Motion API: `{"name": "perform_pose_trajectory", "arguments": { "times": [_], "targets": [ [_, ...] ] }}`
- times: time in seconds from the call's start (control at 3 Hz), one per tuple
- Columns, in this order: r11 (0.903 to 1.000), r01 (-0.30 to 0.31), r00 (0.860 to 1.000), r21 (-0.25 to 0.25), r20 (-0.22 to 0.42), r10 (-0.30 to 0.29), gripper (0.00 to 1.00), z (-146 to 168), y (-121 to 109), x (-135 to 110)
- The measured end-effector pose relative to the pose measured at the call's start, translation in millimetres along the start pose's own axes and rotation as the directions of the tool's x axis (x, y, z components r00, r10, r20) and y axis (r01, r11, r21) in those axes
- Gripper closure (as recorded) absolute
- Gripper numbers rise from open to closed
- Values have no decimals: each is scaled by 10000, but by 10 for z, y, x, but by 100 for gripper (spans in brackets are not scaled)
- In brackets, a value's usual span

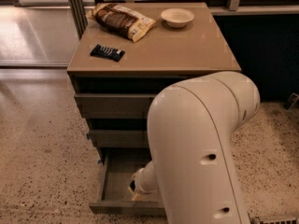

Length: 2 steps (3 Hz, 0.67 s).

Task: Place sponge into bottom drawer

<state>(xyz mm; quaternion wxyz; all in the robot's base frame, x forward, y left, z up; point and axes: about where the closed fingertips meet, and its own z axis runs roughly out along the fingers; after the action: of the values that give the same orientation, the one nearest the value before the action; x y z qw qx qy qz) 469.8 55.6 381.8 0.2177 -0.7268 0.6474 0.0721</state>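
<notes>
The cabinet top (187, 50) bears a snack bag (122, 21), bowl (177, 17) and black packet (107, 52); tool (134, 190) inside bottom drawer (117, 171).

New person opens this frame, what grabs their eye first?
The bulky white arm fills the foreground, hiding much of the cabinet. Its claw is down inside the open bottom drawer, low centre. On the cabinet top sit a snack bag, a bowl and a black packet.

Break room: terrazzo floor (42, 139), snack bag (122, 20) on cabinet (159, 50); jaws in bottom drawer (117, 174).
</notes>
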Motion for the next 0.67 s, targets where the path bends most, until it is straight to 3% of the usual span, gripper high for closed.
{"name": "perform_pose_trajectory", "arguments": {
  "times": [0.33,0.67],
  "targets": [
    [9960,-897,9948,-55,472,898,100,232,34,91],
    [9797,-2004,9779,-26,597,2002,100,765,-20,408]
  ]
}}
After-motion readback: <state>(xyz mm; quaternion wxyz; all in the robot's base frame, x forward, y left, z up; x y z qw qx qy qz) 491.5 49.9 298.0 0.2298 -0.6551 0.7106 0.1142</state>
